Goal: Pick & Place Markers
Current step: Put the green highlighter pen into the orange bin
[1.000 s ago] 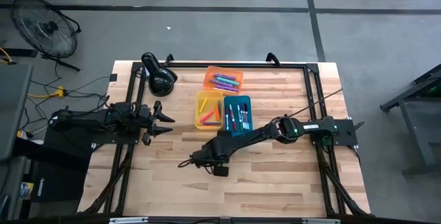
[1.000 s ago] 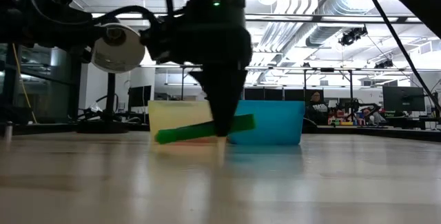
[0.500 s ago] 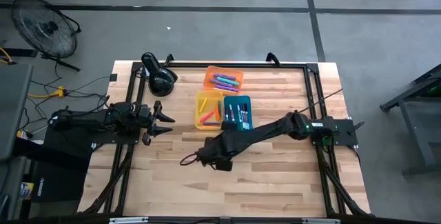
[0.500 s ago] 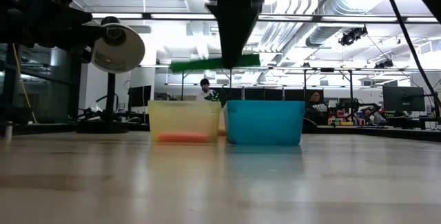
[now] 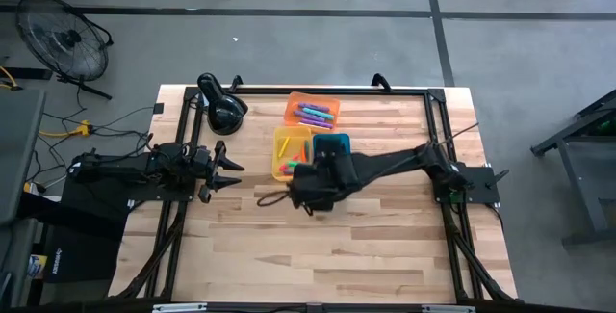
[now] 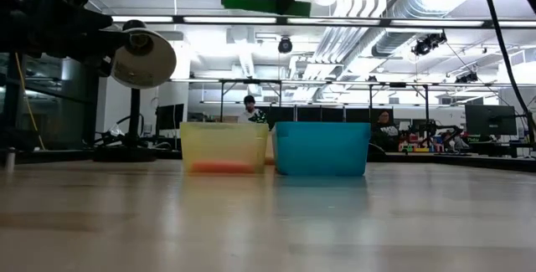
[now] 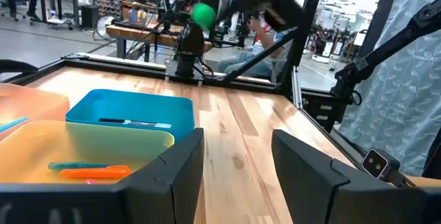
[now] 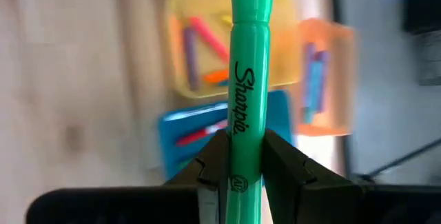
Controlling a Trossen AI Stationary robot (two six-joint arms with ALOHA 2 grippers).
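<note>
My right gripper [image 8: 247, 156] is shut on a green marker [image 8: 248, 79], held high above the table just in front of the trays; in the low view the marker [image 6: 266, 5] shows near the top. Behind it stand the yellow tray [image 5: 285, 149], the blue tray [image 5: 333, 143] and the orange tray [image 5: 312, 111], each holding several markers. The right arm covers part of the blue tray in the high view. My left gripper [image 7: 238, 176] waits open at the table's left side, pointing level at the trays. My right gripper pinches the green marker's barrel [image 8: 247, 124] between its two fingers [image 8: 215, 156], below the printed name and away from the capped end. The fingers slant down from above and lie across the marker. The marker hangs nearly level, lifted clear of the table.
A black desk lamp [image 5: 223, 109] stands at the far left of the table. A black frame rail [image 5: 423, 93] runs around the table's far and right sides. Bare wood lies in front of the trays. People sit in the room beyond the table.
My right gripper has risen from the table with the green marker and gone toward the far edge, closer to the trays, tipping its wrist. The marker, tilted low over the table a second ago, now hangs nearly level, high above the tray rims.
</note>
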